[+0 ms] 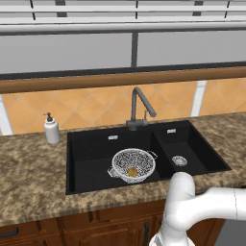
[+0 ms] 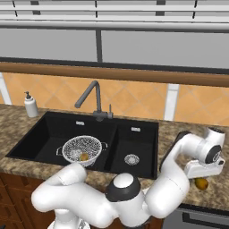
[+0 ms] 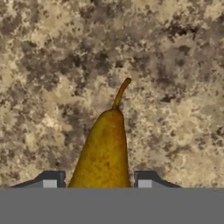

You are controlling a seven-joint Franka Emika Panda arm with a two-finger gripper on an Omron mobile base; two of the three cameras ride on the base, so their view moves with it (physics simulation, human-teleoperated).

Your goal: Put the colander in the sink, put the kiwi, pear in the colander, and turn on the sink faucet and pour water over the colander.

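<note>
Jaws either side of the pear (image 3: 104, 151) on the worktop (image 3: 52, 65), stem at twelve o'clock; grasp unclear. Colander (image 1: 133, 164) waiting in the sink (image 1: 91, 144), ready for fruit.

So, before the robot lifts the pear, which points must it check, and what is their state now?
1. Colander sits in the large basin of the sink: ok.
2. Kiwi lies inside the colander: ok.
3. Pear is centred between the gripper fingers: ok.
4. Fingers firmly closed on the pear: cannot tell.
5. Pear lies on the counter to the right of the sink: ok.
6. Faucet spout points toward the colander: not ok, it leans toward the divider.
</note>
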